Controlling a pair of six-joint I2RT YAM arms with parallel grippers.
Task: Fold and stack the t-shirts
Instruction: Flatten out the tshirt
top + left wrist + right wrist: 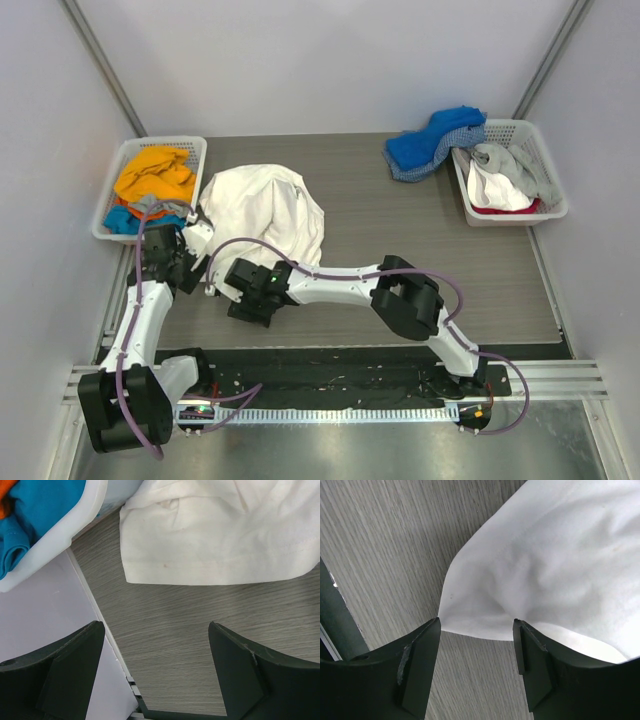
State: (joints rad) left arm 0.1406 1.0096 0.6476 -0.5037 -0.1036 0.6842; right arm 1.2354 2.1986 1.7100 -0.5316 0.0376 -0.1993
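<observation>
Top view: a crumpled white t-shirt [265,205] is laid on the table [420,220] at 10 o'clock from its centre, just beside the left basket [118,175]. Its long axis is run roughly from 10 to 4 o'clock; which end is the collar cannot be told. A hemmed edge is turned toward the left gripper [155,627], whose jaws are spread wide over bare table, with nothing held. The right gripper [476,622] is partly opened, and a folded corner of the shirt is met at its fingertips, unpinched. A blue t-shirt [430,135] is draped at 1 o'clock over the right basket [545,165].
</observation>
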